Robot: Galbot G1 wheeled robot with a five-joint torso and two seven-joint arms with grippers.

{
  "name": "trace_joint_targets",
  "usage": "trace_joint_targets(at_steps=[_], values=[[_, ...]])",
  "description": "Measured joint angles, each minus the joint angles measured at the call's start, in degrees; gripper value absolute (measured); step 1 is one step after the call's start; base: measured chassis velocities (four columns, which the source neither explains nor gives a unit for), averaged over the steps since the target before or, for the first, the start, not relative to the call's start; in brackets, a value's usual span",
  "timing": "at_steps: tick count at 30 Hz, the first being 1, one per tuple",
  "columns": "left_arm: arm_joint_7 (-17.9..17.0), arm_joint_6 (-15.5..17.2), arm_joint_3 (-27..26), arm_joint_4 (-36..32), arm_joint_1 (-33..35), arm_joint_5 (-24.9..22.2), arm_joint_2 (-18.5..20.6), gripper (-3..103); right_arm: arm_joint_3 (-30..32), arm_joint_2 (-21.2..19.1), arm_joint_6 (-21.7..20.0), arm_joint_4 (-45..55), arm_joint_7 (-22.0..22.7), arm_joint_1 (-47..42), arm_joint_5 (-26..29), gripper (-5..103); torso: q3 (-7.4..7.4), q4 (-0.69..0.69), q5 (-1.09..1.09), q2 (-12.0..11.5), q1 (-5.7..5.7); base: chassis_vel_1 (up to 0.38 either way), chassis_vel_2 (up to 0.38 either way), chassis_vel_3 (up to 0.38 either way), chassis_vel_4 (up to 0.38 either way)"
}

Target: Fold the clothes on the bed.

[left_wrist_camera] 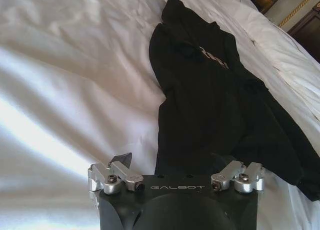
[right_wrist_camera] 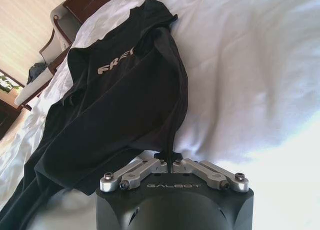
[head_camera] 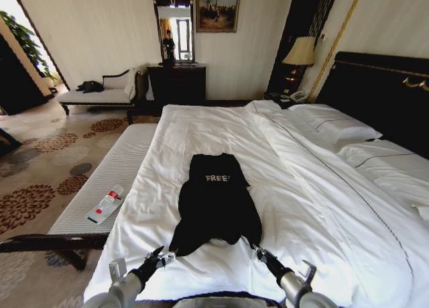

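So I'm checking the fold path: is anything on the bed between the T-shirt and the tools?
Nothing visible. The right tool is shut on the T-shirt hem; the open left tool sits at its near edge. Around it lies bare white sheet of the bed.

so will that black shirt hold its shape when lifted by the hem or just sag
Probably sag: the T-shirt lies rumpled with soft folds, so it looks floppy. It seems light, barely denting the bed. The right gripper pinches a thin edge; the left gripper is at the other corner, so the middle would likely droop.

Lamp beside bed, floral carpet (head_camera: 40,180) below
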Motion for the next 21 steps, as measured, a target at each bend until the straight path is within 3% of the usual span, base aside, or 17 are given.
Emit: trace_joint_targets(at_steps=[4,11,12,16,18,19,21], values=[[0.00,0.53,0.84,0.22,-0.66,0.02,0.14,83,0.09,0.02,-0.02,0.02,0.05,-0.23,0.00,0,0.00,0.00,0.00,0.00,0.00,0.000,0.000,0.000,0.000],[-0.16,1.63,1.95,1.30,-1.43,-0.63,0.98,50,0.45,-0.03,-0.04,-0.02,0.36,-0.39,0.12,0,0.00,0.00,0.00,0.00,0.00,0.000,0.000,0.000,0.000],[-0.16,1.63,1.95,1.30,-1.43,-0.63,0.98,50,0.45,-0.03,-0.04,-0.02,0.36,-0.39,0.12,0,0.00,0.00,0.00,0.00,0.00,0.000,0.000,0.000,0.000],[-0.16,1.73,2.09,1.45,-1.05,-0.66,0.73,34,0.43,-0.01,-0.04,-0.23,0.47,-0.31,0.19,0,0.00,0.00,0.00,0.00,0.00,0.000,0.000,0.000,0.000],[-0.11,1.75,2.09,1.44,-0.91,-0.66,0.68,34,0.40,0.01,-0.04,-0.27,0.50,-0.26,0.19,0,0.00,0.00,0.00,0.00,0.00,0.000,0.000,0.000,0.000],[-0.03,1.76,2.09,1.44,-0.70,-0.65,0.58,23,0.30,0.04,-0.04,-0.32,0.57,-0.17,0.21,0,0.00,0.00,0.00,0.00,0.00,0.000,0.000,0.000,0.000],[-0.01,1.76,2.05,1.44,-0.58,-0.63,0.50,18,0.25,0.07,-0.02,-0.34,0.61,-0.10,0.24,0,0.00,0.00,0.00,0.00,0.00,0.000,0.000,0.000,0.000]])
